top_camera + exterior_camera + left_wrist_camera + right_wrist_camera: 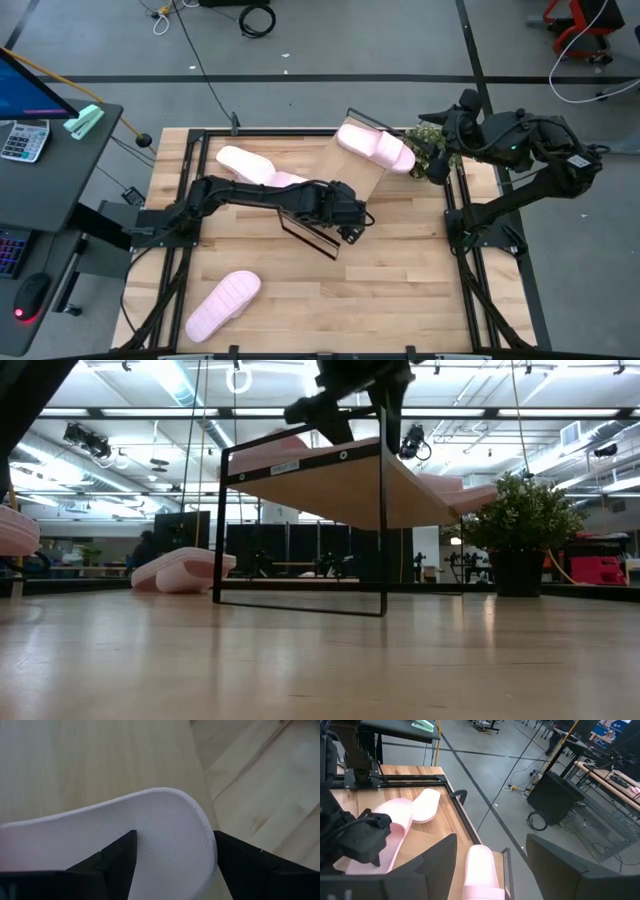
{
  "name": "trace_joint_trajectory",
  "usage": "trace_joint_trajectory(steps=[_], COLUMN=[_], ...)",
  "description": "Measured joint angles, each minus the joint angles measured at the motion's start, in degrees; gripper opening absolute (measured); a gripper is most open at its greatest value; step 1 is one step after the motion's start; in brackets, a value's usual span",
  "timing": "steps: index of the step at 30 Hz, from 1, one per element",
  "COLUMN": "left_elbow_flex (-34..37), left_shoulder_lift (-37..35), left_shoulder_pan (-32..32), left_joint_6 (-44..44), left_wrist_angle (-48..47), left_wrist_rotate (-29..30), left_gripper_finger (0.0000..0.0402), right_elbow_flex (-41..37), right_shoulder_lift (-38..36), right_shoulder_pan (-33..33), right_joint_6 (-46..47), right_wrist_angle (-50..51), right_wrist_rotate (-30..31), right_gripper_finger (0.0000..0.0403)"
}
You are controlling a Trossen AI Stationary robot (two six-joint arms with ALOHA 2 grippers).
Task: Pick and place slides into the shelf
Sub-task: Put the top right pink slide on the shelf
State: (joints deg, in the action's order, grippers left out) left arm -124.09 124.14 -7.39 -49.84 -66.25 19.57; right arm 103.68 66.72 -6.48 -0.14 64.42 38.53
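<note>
My left gripper [352, 218] reaches across the table's middle over the shelf [345, 170], a light wood board on a black wire frame [300, 600]. It is part open around one pale pink slide [165, 820]. That slide [390, 827] runs back under the left arm. A second slide [375, 147] lies on the board's far end, just below my open right gripper [491, 836], which hovers at the far right [428, 152]. A third slide [240, 160] lies sole-down on the table's far left. The fourth slide [222, 303] lies near the front left corner. My left gripper has the slide's rounded end [200, 825] between its two fingers [120, 855], which come from above and lie across its width. The slide's dotted face shows between them. Whether the slide rests on the shelf board or hangs just over it, I cannot tell.
A small potted plant [520, 520] stands at the table's far right edge, close behind my right gripper. A side desk with a calculator [22, 140] sits off the table's left. Bare tabletop [400, 290] shows at the near right.
</note>
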Motion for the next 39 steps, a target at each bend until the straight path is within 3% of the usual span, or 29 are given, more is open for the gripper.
trace_joint_trajectory(steps=[16,21,39], left_elbow_flex=[0.00,0.00,-2.03], left_shoulder_lift=[-0.24,-0.26,-0.37], left_shoulder_pan=[0.07,0.17,0.19], left_joint_6=[0.50,2.06,2.45], left_wrist_angle=[1.56,1.50,1.23], left_wrist_rotate=[-0.82,-0.86,-5.52], left_gripper_finger=[0.0261,0.0274,0.0329], right_elbow_flex=[0.00,0.00,0.00], right_shoulder_lift=[0.00,0.00,0.00], right_shoulder_pan=[2.44,3.45,3.50], right_joint_6=[0.00,0.00,0.15], right_wrist_angle=[0.33,1.15,2.48], right_wrist_rotate=[-0.06,-2.95,-3.02], right_gripper_finger=[0.0244,0.0244,0.0244])
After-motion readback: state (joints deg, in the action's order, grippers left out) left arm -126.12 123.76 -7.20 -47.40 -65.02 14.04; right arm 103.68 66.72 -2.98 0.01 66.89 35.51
